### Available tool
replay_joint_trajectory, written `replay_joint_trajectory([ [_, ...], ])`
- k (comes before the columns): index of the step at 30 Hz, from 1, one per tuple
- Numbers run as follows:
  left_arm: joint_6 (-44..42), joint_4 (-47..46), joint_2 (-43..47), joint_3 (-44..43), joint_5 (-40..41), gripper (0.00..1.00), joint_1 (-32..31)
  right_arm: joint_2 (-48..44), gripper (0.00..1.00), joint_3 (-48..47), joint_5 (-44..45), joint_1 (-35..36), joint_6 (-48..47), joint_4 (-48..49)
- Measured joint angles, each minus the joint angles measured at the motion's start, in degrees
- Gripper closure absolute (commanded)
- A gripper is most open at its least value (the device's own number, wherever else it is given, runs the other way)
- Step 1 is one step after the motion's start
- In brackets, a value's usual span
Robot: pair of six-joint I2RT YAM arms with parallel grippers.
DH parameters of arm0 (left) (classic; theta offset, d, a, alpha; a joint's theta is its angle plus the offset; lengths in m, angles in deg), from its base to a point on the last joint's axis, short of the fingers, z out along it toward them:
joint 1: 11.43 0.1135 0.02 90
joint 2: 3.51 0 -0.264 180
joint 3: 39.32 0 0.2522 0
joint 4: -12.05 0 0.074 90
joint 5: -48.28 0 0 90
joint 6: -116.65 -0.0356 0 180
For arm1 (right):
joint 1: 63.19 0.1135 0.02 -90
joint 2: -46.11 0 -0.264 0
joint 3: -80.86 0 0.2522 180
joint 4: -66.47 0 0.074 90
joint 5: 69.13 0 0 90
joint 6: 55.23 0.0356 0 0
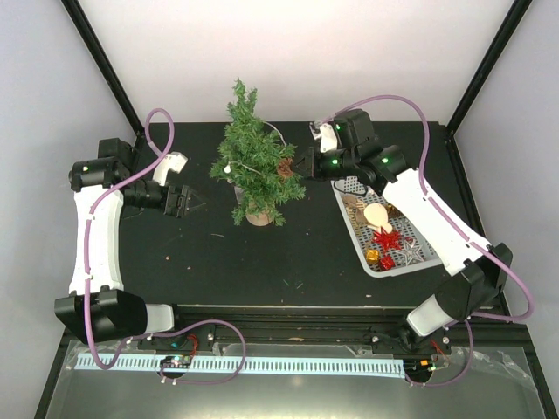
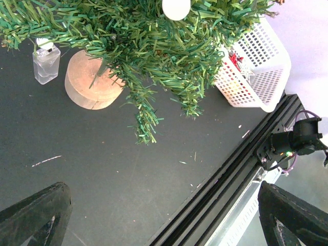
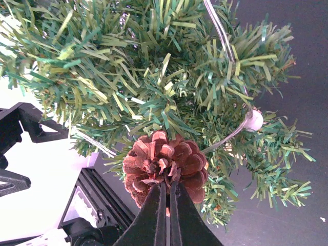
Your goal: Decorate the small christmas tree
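The small christmas tree (image 1: pixel 251 161) stands upright on its round wood stump (image 1: pixel 258 217) at mid-table, with a thin wire and white bulbs strung through it. Against its right side my right gripper (image 1: pixel 301 166) is shut on a brown pine cone (image 3: pixel 165 165), which presses into the branches (image 3: pixel 154 87); the cone also shows in the top view (image 1: pixel 286 166). To the tree's left my left gripper (image 1: pixel 187 202) stands open with nothing in it, its fingers (image 2: pixel 36 215) wide apart. The stump (image 2: pixel 91 79) and lower branches show in the left wrist view.
A white basket (image 1: pixel 417 260) right of the tree holds several ornaments: a red bow (image 1: pixel 387 237), a silver star (image 1: pixel 409 251), a pale bulb (image 1: pixel 376 214). A small clear bottle (image 2: pixel 46 62) stands beside the stump. The black rail (image 1: pixel 288 319) runs along the near edge.
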Motion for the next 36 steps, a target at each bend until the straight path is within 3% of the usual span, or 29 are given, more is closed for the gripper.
replay_joint_trajectory([
  [36, 0.00, -0.02, -0.02, 0.70, -0.02, 0.01, 0.00, -1.42, 0.99, -1.18, 1.68, -0.07, -2.34, -2.93],
])
